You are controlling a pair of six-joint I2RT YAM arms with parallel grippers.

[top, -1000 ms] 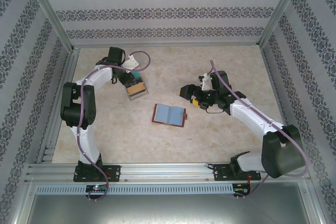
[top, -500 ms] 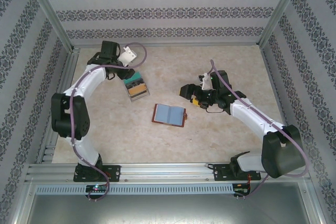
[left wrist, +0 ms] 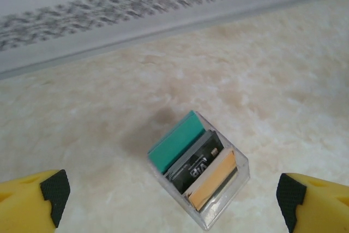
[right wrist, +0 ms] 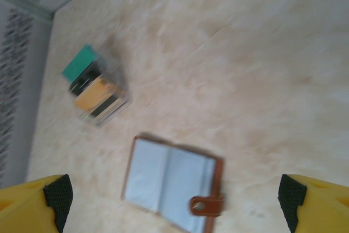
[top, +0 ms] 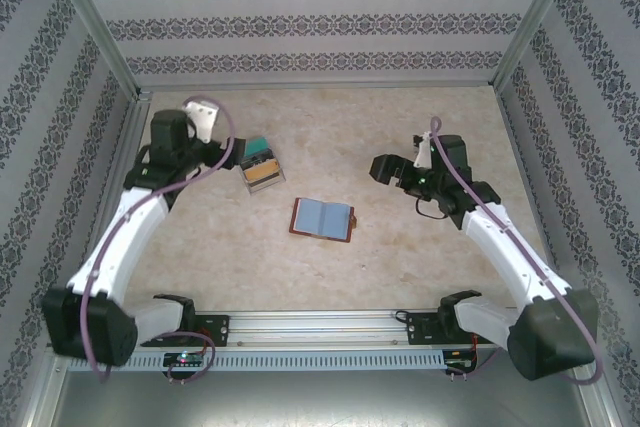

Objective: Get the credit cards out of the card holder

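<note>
Apparently the job is all but finished. From the top camera we see the card holder (top: 322, 218) lying open and flat near the middle of the table (top: 430, 127). The credit cards (top: 260, 168) stand bunched together beyond it to the left, well apart from it. Our left gripper (top: 228, 154) hovers just beside the cards. Our right gripper (top: 384, 168) hangs to the right of the card holder, clear of it.

From the left wrist, the yellow fingertips (left wrist: 53, 189) sit at opposite edges of the picture, so the jaws are spread wide with nothing in them. Ahead of them a clear box (left wrist: 240, 175) holds the teal card (left wrist: 177, 141), the black card (left wrist: 197, 162) and the tan-yellow card (left wrist: 211, 181), upright side by side.

The right wrist picture is blurred, but its pads (right wrist: 57, 192) are likewise far apart and empty. Below lies the open card holder with its snap tab (right wrist: 206, 205), and the sleeves (right wrist: 163, 175) show no card. We judge that nothing is left to pull out, though the blur cannot rule out a card tucked deep in a sleeve.
</note>
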